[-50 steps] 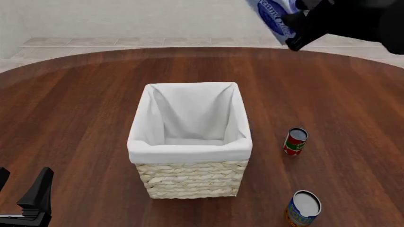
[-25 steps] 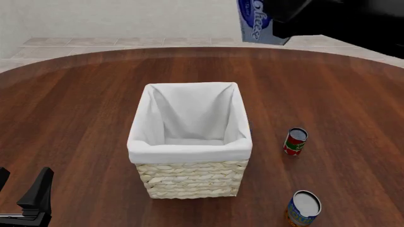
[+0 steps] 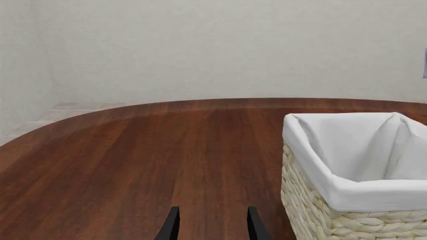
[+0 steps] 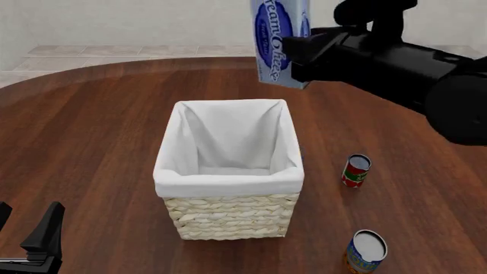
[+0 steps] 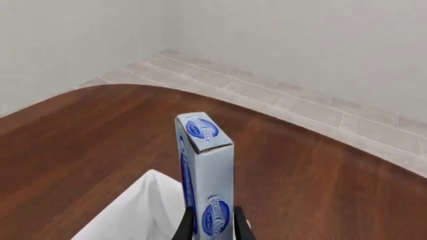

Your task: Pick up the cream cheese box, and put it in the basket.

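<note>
Two dark fingers (image 5: 189,226) of the right gripper (image 5: 212,229) clamp the cream cheese box (image 4: 280,41), held upright in the air beyond the basket (image 4: 228,217), its top cut off in the front view. Only the left gripper (image 3: 211,225)'s finger tips show, apart, low over the desk (image 4: 91,142).

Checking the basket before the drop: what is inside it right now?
Only the white cloth liner shows inside the basket; nothing else is visible. Its near wall hides part of the floor. The cream cheese box is in the air, held by the right gripper.
</note>
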Controlling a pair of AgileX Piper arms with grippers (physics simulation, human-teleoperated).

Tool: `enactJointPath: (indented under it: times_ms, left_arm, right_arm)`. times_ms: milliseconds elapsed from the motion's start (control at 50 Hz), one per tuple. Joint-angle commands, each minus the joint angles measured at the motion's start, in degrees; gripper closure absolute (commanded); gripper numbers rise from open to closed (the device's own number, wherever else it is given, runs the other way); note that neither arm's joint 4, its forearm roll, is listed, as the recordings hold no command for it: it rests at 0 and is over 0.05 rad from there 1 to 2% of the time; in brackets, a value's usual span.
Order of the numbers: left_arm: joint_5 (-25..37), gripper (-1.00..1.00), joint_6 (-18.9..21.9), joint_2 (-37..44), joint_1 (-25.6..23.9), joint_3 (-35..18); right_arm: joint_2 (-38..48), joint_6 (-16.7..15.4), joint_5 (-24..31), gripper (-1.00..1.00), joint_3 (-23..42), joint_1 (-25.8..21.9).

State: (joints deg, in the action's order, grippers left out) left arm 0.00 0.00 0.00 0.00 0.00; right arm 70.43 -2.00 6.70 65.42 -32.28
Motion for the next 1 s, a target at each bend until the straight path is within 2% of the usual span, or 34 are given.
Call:
enactJointPath:
  times_ms: [20,400,1000]
  left_arm:
    - [0.0,-1.00,0.0,0.0,0.0,0.0]
    - [0.0,-1.00,0.0,0.0,0.0,0.0]
    - [0.0,-1.00,0.0,0.0,0.0,0.0]
  right_arm:
    - [2.2,2.0,-3.9,1.00,-2.6,-2.3]
    - [6.3,0.2,-5.4,1.00,-3.3,-4.7]
    - [11.3,0.8,-9.1,1.00,-6.5,-8.1]
